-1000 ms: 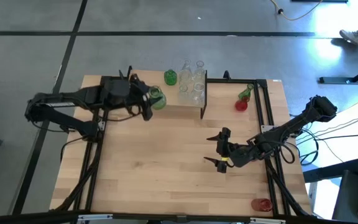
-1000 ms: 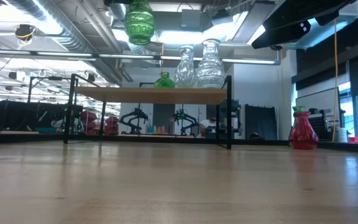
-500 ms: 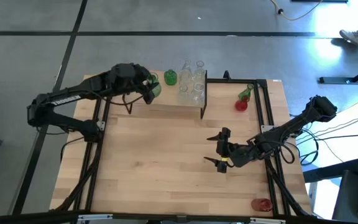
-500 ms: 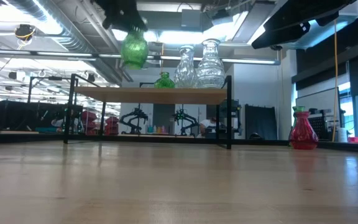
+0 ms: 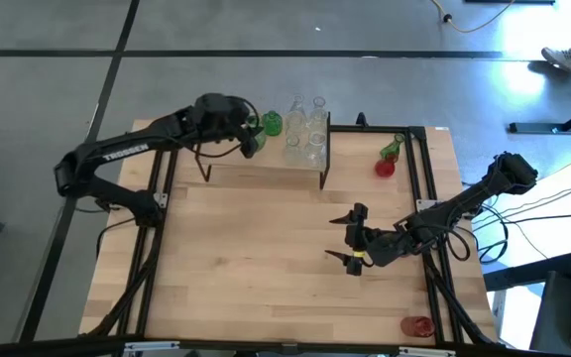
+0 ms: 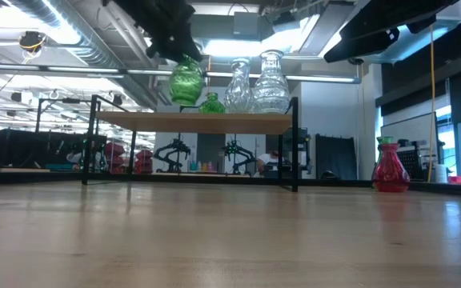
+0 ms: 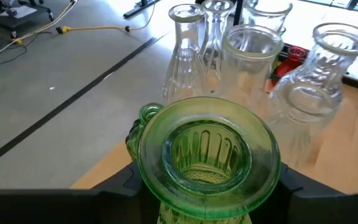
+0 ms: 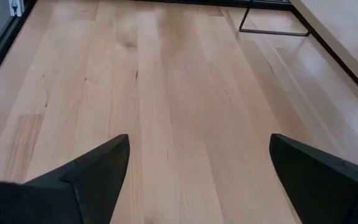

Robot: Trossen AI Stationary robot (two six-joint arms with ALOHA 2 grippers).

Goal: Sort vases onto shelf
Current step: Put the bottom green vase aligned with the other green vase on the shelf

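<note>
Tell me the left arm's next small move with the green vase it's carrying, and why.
Probably lower it straight down. The left pincer holds the green vase above the shelf, its base not yet on the board, beside the other green vase and clear of the clear vases.

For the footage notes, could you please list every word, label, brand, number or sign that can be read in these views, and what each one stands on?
"TROSSEN": white lettering along the left arm in the high view; small, only just readable.
Right arm: no lettering can be made out.
Green vase in the left gripper, clear vases and shelf: no labels or marks.
Room behind the table in the low view: nothing readable.
</note>
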